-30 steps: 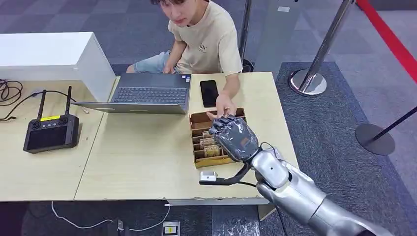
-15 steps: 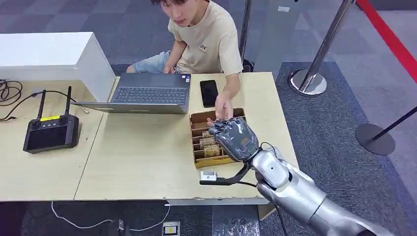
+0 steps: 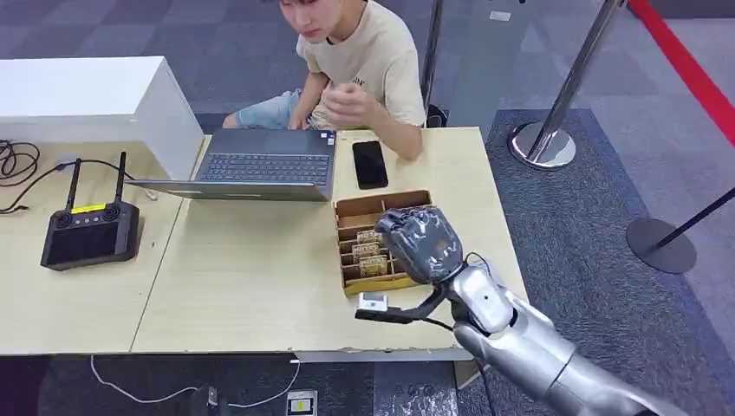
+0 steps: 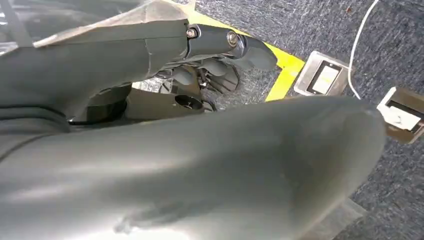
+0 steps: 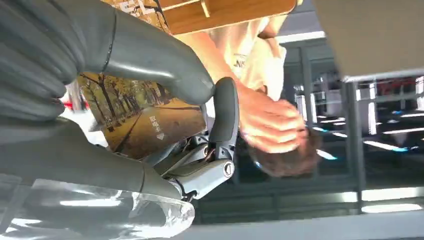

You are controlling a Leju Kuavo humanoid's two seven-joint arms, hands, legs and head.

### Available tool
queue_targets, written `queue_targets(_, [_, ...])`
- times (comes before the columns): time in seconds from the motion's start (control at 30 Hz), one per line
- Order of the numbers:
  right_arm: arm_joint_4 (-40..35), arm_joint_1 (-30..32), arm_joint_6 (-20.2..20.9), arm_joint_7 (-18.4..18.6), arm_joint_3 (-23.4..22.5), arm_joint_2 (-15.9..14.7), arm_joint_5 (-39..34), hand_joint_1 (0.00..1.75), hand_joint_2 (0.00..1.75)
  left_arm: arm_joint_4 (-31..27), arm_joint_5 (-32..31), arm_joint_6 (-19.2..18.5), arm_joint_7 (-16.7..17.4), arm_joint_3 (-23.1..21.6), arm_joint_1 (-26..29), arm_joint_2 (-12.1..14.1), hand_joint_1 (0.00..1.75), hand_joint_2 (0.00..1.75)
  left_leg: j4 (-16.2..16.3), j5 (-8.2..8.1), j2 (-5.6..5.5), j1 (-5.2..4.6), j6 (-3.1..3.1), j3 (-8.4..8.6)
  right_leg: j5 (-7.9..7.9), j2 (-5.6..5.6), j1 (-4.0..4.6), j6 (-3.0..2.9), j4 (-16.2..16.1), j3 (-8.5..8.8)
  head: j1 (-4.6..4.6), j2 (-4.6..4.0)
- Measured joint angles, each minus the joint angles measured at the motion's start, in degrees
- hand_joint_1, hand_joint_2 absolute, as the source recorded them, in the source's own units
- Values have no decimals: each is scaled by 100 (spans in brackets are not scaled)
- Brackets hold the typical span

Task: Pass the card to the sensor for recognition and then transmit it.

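Right wrist view: right hand (image 5: 165, 125) (fingers curled) pinches card (image 5: 145, 122).

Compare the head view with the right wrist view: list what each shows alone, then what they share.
Head view alone: the table, laptop, phone, remote controller, and the small camera on the right arm's wrist bracket.

Right wrist view alone: a card printed with a tree-lined path, pinched between thumb and fingers.

Both: the right hand, the divided cardboard box holding cards, and the person in a beige shirt, one hand raised.
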Motion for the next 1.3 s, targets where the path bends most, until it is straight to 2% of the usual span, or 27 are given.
queue_targets(0.17, [-171, 484, -37, -272, -639, -55, -571, 175, 175, 0, 57, 4, -68, 0, 64, 0, 0, 0, 1, -1, -1, -1, 1, -1, 0, 0, -1, 0, -1, 0, -2, 0])
queue_targets(0.37, [-278, 1054, -44, -619, -1632, -127, -1146, 175, 175, 2, 131, 0, -149, 0, 163, 0, 0, 0, 2, -1, -1, -1, 1, 0, 0, 0, -1, 1, -3, 0, -2, 0])
queue_targets(0.5, [-267, 1322, -44, -803, -2285, -136, -1467, 175, 175, 2, 162, -35, -199, 0, 198, 0, 0, 0, 2, -1, -1, -1, 1, 0, 1, 0, -1, 1, -2, 0, 0, 0])
queue_targets(0.63, [-186, 1495, -44, -916, -2750, -153, -1692, 175, 175, 2, 181, -48, -225, 0, 208, -2, 0, 0, 1, -1, -1, -1, 1, 0, 1, 0, -1, 1, -2, 0, -2, 0])
queue_targets(0.97, [608, 1624, -42, -1598, -3404, 11, -2436, 175, 175, 0, 240, -48, -258, 0, 207, -15, 0, 0, 1, -1, -1, -1, 1, -1, 0, 0, 0, 0, -2, 0, -2, 0])
queue_targets(1.13, [1122, 1623, -39, -2009, -3596, 177, -3030, 175, 175, 2, 271, -35, -293, 2, 204, -37, 0, 0, 1, -1, -1, 0, 1, -1, 0, 0, 0, 0, -1, 0, 0, 0])
queue_targets(1.3, [1508, 1621, -42, -2241, -3670, 317, -3436, 175, 175, 0, 304, -35, -297, 2, 203, -59, 0, 0, 1, -1, 0, 0, 1, -1, 0, 0, 0, 0, -1, 0, -2, 0])
